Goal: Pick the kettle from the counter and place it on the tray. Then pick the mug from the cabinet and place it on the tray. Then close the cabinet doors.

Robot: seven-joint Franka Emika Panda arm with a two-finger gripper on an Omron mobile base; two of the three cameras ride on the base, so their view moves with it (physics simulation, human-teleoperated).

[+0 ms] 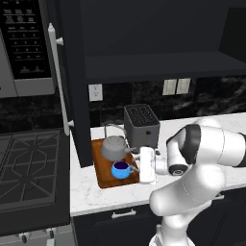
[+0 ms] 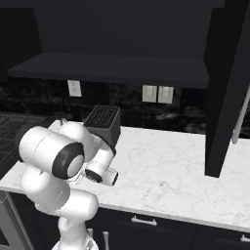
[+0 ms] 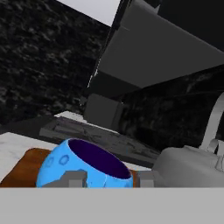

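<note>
Mug (image 1: 122, 169) sat on the tray (image 1: 102, 176), at its near right corner, with the kettle (image 1: 114, 147) just behind it. Tray lay on the worktop (image 1: 86, 190) beside the toaster (image 1: 141, 123). Gripper (image 1: 135, 167) reached in from the right, its jaws open by the mug's handle. Cabinet doors (image 1: 65, 81) stood open.
</note>
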